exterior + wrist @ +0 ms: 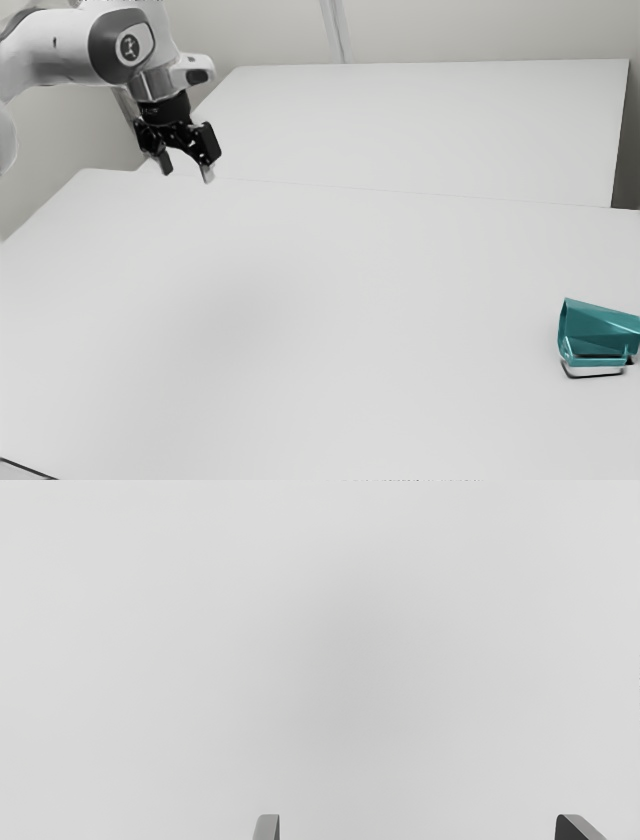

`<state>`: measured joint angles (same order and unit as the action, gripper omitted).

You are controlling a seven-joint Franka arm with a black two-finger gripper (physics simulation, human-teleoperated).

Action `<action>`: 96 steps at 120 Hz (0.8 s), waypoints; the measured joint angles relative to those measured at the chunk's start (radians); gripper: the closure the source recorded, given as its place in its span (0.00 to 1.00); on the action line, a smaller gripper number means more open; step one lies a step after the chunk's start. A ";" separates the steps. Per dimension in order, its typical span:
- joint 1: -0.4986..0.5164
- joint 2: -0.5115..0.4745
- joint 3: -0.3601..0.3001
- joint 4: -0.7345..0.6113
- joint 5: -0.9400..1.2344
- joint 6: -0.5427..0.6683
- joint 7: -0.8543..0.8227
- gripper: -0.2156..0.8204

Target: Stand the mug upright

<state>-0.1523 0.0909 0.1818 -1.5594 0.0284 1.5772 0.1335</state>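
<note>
Mug: A teal mug (600, 332) lies on its side at the exterior view's right edge, part of it cut off by the frame, its wide end turned toward the exterior view's left.
Hand: The robot's black hand (187, 174) hangs open above the tabletop (300, 350), its two fingers spread with nothing between them, well apart from the mug.
Arm: A white-and-gray arm (60, 48) reaches in from the exterior view's upper left.
Progress: The mug is not upright, so the result the task asks for is absent; whether any attempt at it has been made, one moment cannot tell.
Remaining: By all appearances, the whole righting of the mug, from reaching it and getting a hold or a push on it to leaving it standing on its base.
Surface: The tabletop is broad, smooth and nearly white, with a soft gray shade spread across it in the wrist view and a thin dark outline below the mug in the exterior view.
Room: Behind a fine seam stretches another pale, flat panel (420, 130), backed by plain light-gray walls (500, 30), where a narrow strip (335, 30) runs up out of frame.
</note>
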 joint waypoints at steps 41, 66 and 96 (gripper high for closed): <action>-0.043 0.016 0.004 -0.114 -0.055 0.161 0.000 0.21; -0.170 -0.102 0.001 -0.417 -0.160 0.463 -0.001 0.21; -0.258 -0.039 -0.043 -0.507 -0.354 0.802 -0.002 0.21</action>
<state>-0.4108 0.0517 0.1384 -2.0660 -0.3256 2.3796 0.1313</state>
